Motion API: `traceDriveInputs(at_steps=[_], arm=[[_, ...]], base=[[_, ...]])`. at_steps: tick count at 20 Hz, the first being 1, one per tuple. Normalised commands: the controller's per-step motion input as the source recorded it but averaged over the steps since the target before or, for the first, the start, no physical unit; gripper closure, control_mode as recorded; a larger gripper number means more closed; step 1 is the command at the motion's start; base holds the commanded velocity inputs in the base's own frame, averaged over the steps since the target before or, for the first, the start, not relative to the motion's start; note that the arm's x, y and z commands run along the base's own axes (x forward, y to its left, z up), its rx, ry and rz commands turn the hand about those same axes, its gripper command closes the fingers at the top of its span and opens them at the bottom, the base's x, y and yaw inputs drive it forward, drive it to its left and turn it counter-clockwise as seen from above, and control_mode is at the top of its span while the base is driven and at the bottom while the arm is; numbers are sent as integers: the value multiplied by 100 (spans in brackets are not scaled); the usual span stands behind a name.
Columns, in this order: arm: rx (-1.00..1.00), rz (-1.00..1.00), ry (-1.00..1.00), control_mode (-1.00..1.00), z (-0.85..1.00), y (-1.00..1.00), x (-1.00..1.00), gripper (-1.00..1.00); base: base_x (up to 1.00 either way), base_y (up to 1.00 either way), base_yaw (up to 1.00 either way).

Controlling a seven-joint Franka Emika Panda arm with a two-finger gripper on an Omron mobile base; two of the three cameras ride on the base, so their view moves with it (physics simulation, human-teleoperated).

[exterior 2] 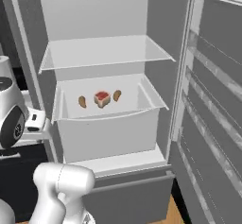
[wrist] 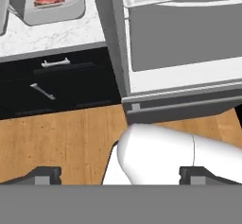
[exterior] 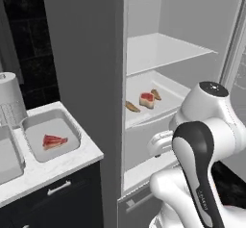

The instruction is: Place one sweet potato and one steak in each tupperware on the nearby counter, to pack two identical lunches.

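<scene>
- Left base view has one steak (exterior: 53,141) already lying in the nearer tupperware (exterior: 72,124), left of center, on the white marble desk (exterior: 72,164).
- second tupperware (exterior: 10,157) sits just beside it at the left edge, can't tell what's in it from here.
- other steak (exterior: 146,99) is on a fridge shelf (exterior: 168,107) right of center, with a sweet potato (exterior: 132,107) to its lower left and another sweet potato (exterior: 156,95) to its upper right, both close but apart from it.
- right base view shows the same trio mid-frame, steak between the two tubers.
- hand view: gripper (wrist: 120,176) jaws are spread wide at the bottom corners, nothing between them, pointed down over the wood floor (wrist: 61,142) by the black cabinet (wrist: 56,86).
</scene>
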Motion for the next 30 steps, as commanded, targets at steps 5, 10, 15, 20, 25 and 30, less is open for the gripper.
traceDriveInputs(at_steps=[5, 10, 15, 20, 25, 30], arm=[[0, 0, 0, 100, 0, 0, 0, -100], [0, 0, 0, 100, 0, 0, 0, -100], [0, 0, 0, 100, 0, 0, 0, -100], [0, 0, 0, 100, 0, 0, 0, -100], [0, 8, 0, -100, 0, 0, 34, -100], [-13, 15, -2, -100, 10, 0, 80, -100]], base=[[38, -83, 18], [26, -7, 2], [4, 0, 0], [3, 0, 1], [4, 0, 1], [0, 0, 0]])
